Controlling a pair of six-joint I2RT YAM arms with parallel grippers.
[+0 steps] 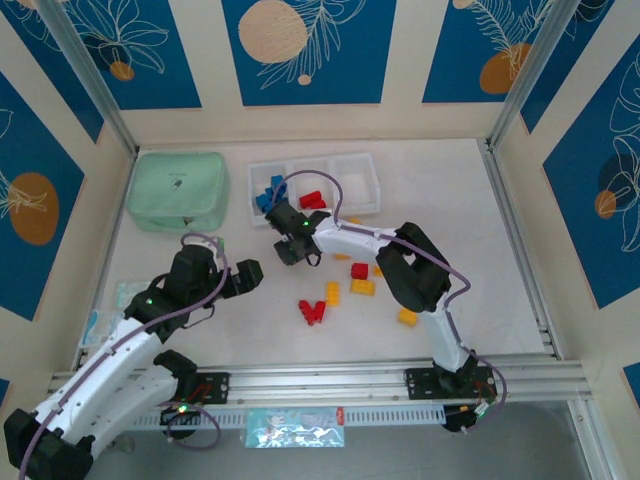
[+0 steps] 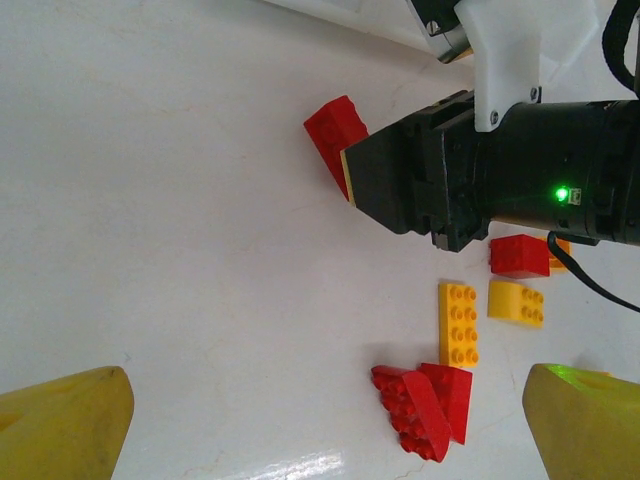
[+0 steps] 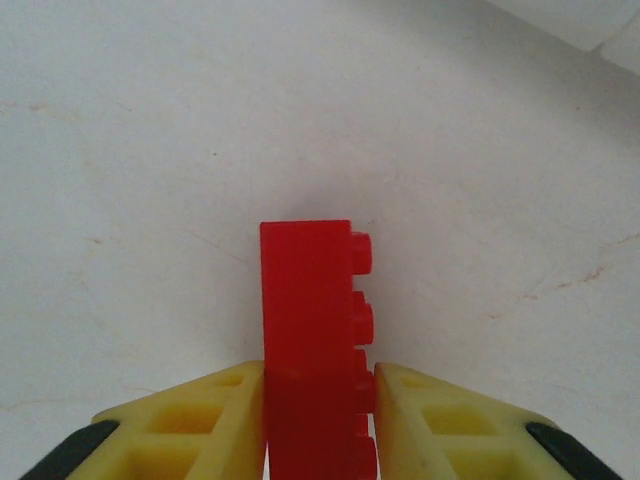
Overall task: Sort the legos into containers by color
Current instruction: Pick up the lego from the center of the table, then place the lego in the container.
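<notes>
Just in front of the containers, toward their left end: right claw, pinched narrow on a red lego, with yellow fingers pressed against both its sides and its studs to the right in the wrist view. Impossible to tell whether lifted off the white desk or resting on it.

Farther in front of the containers and off to their left: left claw, spread wide over bare desk, aimed toward the gripped piece.

Inside the containers' left compartment: several blue legos. Inside the middle compartment: two red bricks.

Well in front of the containers, loose on the desk:
- a red pair, touching each other
- a yellow brick just beside that pair, on the side nearer the containers
- another red piece with a second yellow brick against it
- a yellow-orange brick, below the containers' right end and farthest from them

Directly left of the containers, just beside them: mint-green pouch, lying flat.
</notes>
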